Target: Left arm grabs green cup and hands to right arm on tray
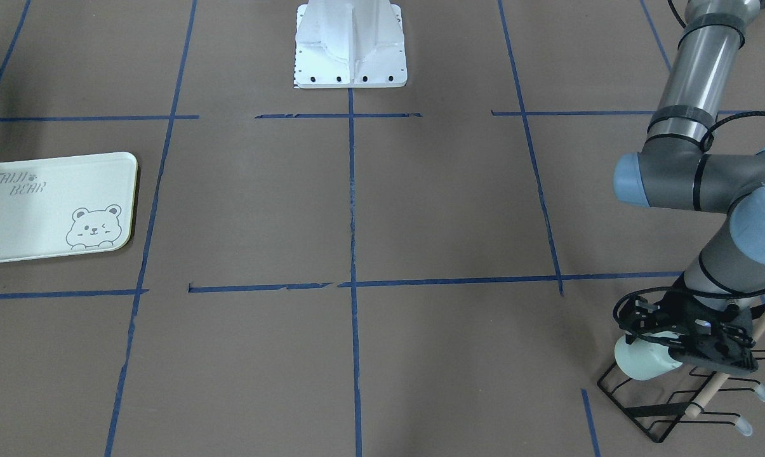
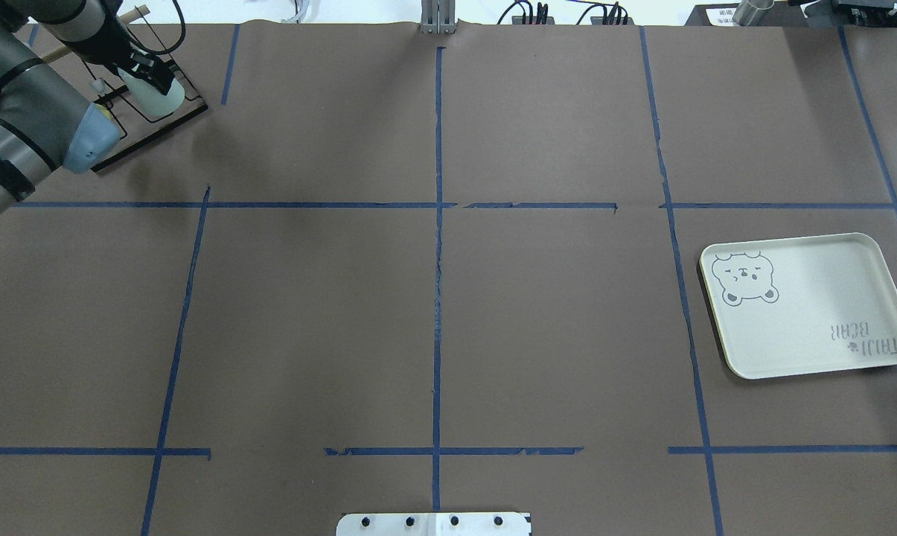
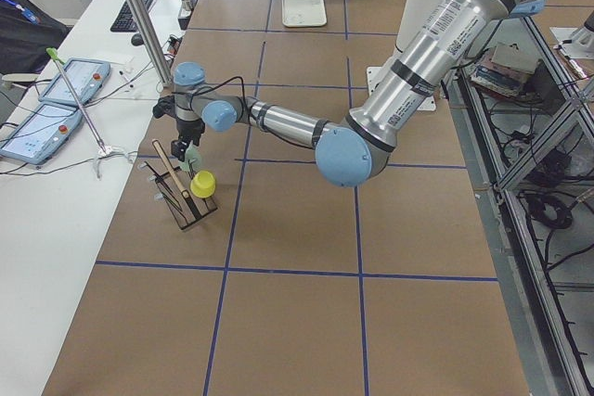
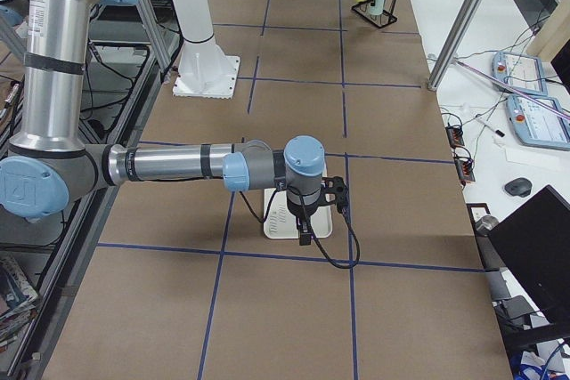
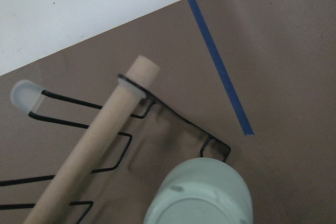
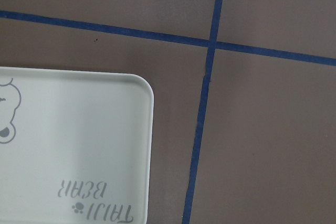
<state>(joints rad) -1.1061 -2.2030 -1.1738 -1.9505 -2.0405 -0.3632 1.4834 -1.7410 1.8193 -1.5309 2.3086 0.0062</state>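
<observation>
— Closest thing to the left wrist's lens is the green cup (image 5: 202,195): its round base faces straight at the camera, low in the view, tipped over on a black wire rack (image 2: 150,140).

— And the pale stick beside it?

— A wooden dowel (image 5: 100,150) running slantwise through the rack, just beside the cup. There's a blue tape line (image 5: 220,66) on the brown paper past it.

— Any writing around?

— Only on the tray (image 1: 33,216): "TAIJI BEAR" in grey letters with a little paw mark, plus a winking bear drawn in one corner. From the right wrist camera the words read upside down. Nothing legible on the cup.

— Where's the cup against the claw?

— Seen from across the table, the left gripper (image 1: 677,346) sits right over the cup, and the cup's pale body pokes out from under the black fingers. Whether they're actually clamped on it, I can't tell; the fingertips are hidden.

— And the other arm?

— The right gripper (image 4: 303,230) hangs over the tray, on the opposite side of the table, well apart from the cup. It's wide open.

— Anything else on that rack?

— A yellow cup (image 3: 203,184), near the green one.
</observation>
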